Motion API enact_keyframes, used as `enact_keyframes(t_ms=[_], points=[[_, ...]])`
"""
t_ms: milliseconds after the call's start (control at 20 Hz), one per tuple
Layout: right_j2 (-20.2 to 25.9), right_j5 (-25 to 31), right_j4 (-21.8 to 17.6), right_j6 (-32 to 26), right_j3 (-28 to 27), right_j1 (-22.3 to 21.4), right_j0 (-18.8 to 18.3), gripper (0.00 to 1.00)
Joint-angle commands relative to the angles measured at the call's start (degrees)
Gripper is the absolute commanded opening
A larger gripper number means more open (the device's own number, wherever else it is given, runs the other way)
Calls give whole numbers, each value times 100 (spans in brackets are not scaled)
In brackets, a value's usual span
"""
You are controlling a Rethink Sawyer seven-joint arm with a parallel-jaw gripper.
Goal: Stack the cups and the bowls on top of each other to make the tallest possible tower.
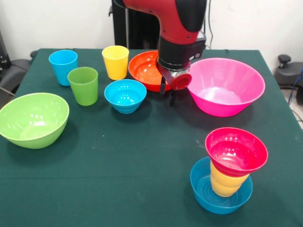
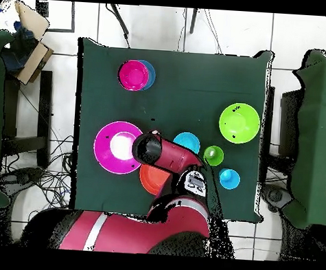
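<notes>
One gripper (fingers apparently empty) hovers beside pink bowl.

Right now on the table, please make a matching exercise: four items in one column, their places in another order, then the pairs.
Items
1. red bowl
2. green cup
3. orange bowl
4. lime bowl

Places
A. partly behind the robot's hand
B. alone near the table's edge
C. on the squat yellow-orange cup
D. beside the light blue cup

Pairs: 1-C, 2-D, 3-A, 4-B

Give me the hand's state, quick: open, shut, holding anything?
Hand: open; nothing visibly held, hanging between the orange bowl and the pink bowl.
</notes>
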Motion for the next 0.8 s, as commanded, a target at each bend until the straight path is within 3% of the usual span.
enact_keyframes(t_ms=[50,800], points=[[201,-93,300,952,335,61,97,100],[-379,947,331,835,517,-902,574,100]])
